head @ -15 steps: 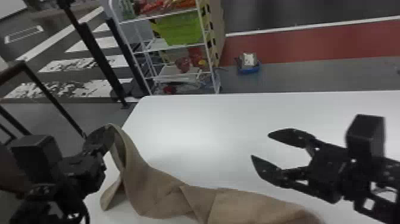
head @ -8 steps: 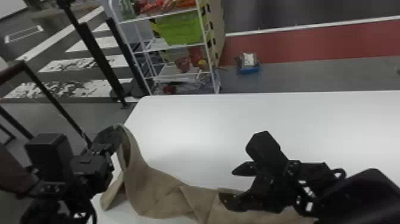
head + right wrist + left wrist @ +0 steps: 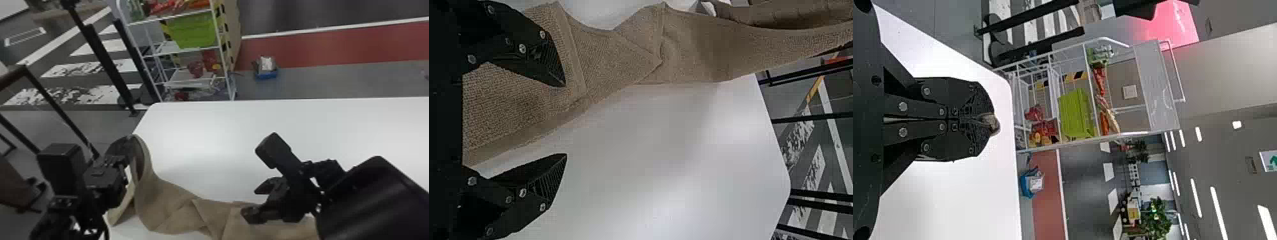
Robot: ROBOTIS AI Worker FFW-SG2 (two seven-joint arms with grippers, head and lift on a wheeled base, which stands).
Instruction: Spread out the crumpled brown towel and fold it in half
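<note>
In the head view my left gripper (image 3: 127,140) holds up one end of the brown towel (image 3: 169,204) at the table's left side; the rest lies folded and twisted toward the front. The left wrist view has my left gripper (image 3: 990,122) closed, a bit of towel (image 3: 987,119) pinched at its tips. Over the towel's right part in the head view is my right gripper (image 3: 252,201), fingers apart. In the right wrist view, my right gripper (image 3: 565,120) stands open at the towel's edge, one finger above the cloth (image 3: 519,110), the other over bare table.
The white table (image 3: 204,143) stretches behind the towel and to the right. Past its far edge stand a wire shelf (image 3: 188,49) with a green bin (image 3: 193,30) and a small blue box (image 3: 266,71) on the floor. Black rails (image 3: 57,108) are beyond the left side.
My right gripper has moved left and toward the front, from above bare table to over the towel, and its arm has turned. My left gripper has shifted slightly right with the towel end.
</note>
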